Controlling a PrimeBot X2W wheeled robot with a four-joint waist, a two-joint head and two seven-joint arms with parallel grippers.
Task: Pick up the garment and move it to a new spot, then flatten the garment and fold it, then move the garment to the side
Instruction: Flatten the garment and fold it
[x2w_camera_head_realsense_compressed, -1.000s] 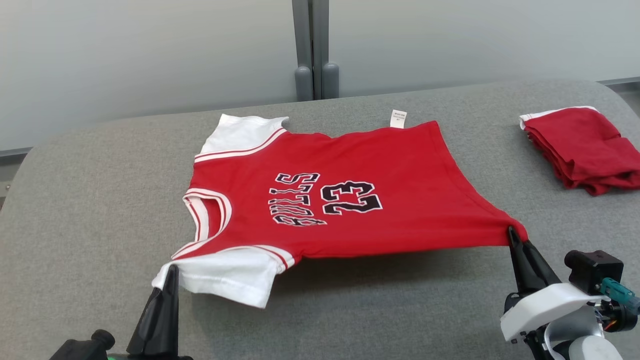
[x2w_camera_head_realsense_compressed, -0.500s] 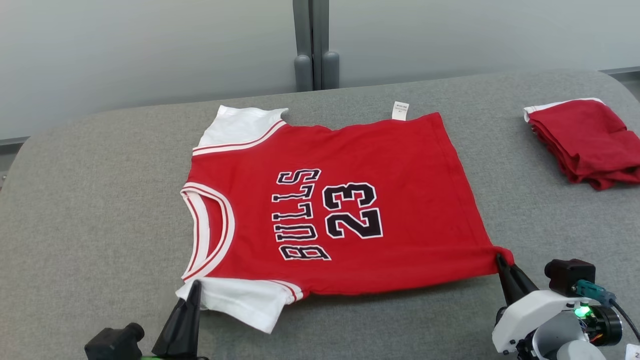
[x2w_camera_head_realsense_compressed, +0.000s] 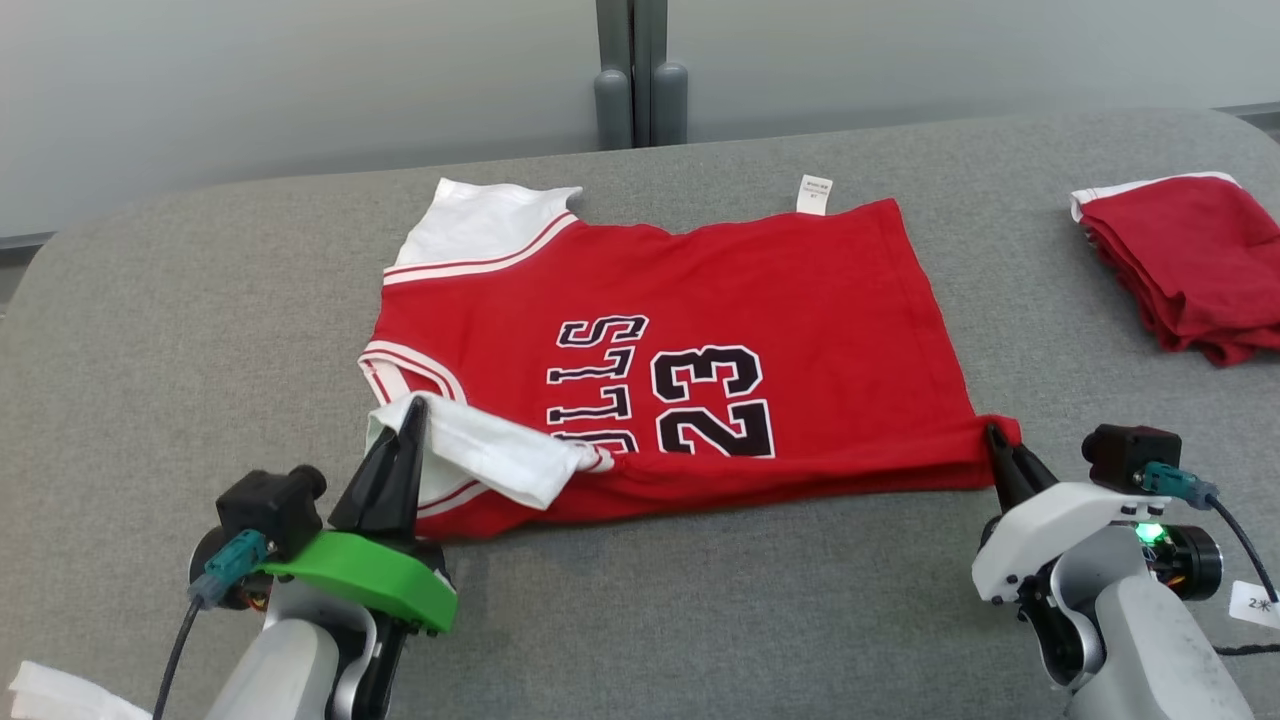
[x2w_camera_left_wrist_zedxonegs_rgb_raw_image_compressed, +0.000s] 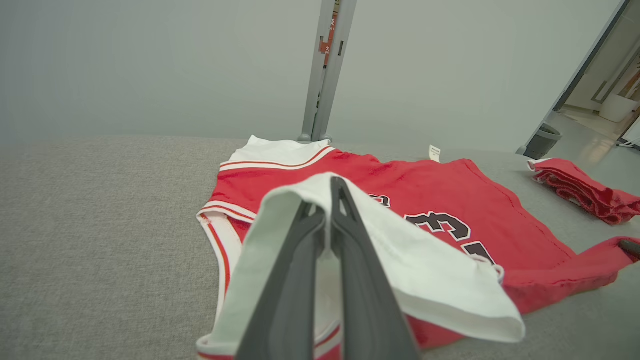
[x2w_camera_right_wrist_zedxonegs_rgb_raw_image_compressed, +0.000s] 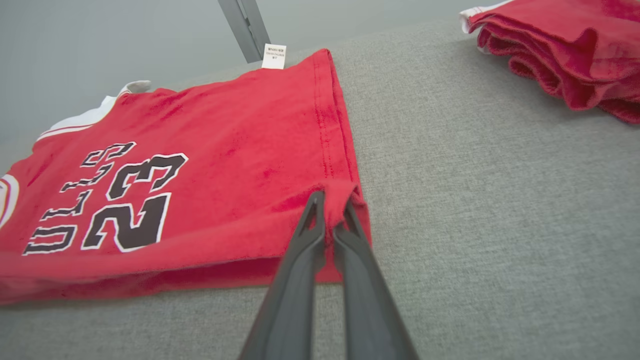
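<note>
Red cotton with white sleeves, the garment (x2w_camera_head_realsense_compressed: 800, 300) lies in the middle of the grey padded table (x2w_camera_head_realsense_compressed: 700, 610), printed side up. Its far half is flat and its near edge is lifted and turned over toward the far side. The left gripper (x2w_camera_head_realsense_compressed: 413, 408) has its jaws pressed together on the near white sleeve (x2w_camera_head_realsense_compressed: 500, 460), which is raised and draped over the collar area; in the left wrist view the white cloth wraps around both fingers. The right gripper (x2w_camera_head_realsense_compressed: 993, 432) pinches the near hem corner, its jaws tight on a small bunch of red cloth, as the right wrist view shows well. To my judgement the first lengthwise fold is in hand, with the near long edge carried over the body of the shirt. Several things could go wrong from here. The sleeve side is further over than the hem side, so if the two arms advance unevenly, the fold line will run crooked and cut the print at a slant. The hem grip holds only a little cloth, and a sideways pull may let it slip out. If the arms pull toward the robot while lifting, the flat far half, with its small white label (x2w_camera_head_realsense_compressed: 815, 193), may drag on the table and wrinkle. The sleeve may also bunch under the fold when it is let go. A folded red pile (x2w_camera_head_realsense_compressed: 1190, 270) lies well apart on the right, probably out of the way.
</note>
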